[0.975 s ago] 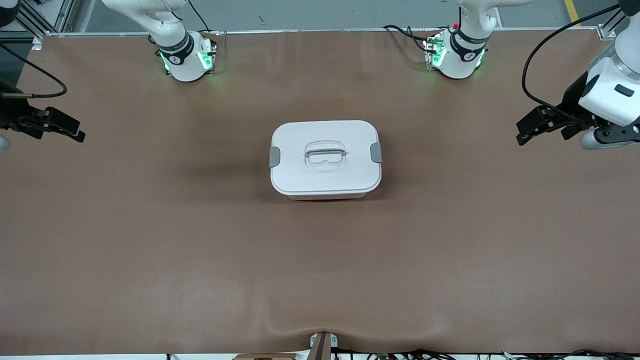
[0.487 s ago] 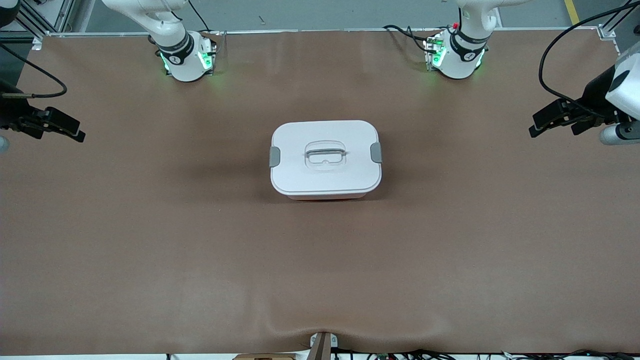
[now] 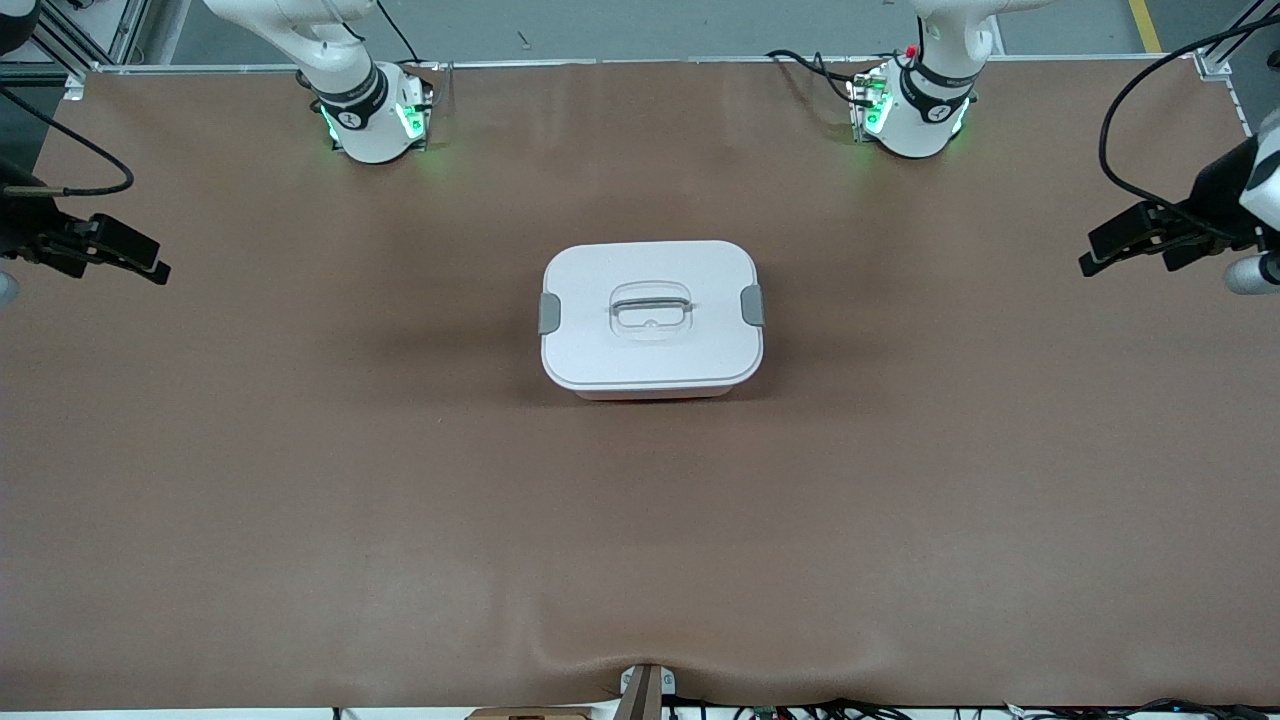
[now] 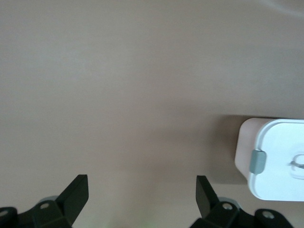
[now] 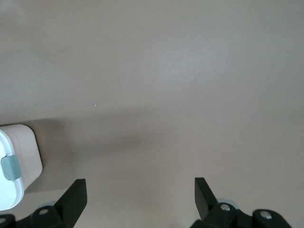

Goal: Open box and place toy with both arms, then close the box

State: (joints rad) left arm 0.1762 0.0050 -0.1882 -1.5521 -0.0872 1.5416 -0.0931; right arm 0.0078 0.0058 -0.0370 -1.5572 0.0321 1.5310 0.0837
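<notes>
One closed box point(image 3: 651, 318), two clips

Left pincer point(image 3: 1095, 262) spread wide, raised, right pincer point(image 3: 150, 268) spread wide, raised

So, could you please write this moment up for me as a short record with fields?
box: pink tub, mid-table
lid: white lid on, both grey clips in place
toy: not in view
left gripper: open, empty, over the left arm's end of the table
right gripper: open, empty, over the right arm's end
contact: none
</notes>
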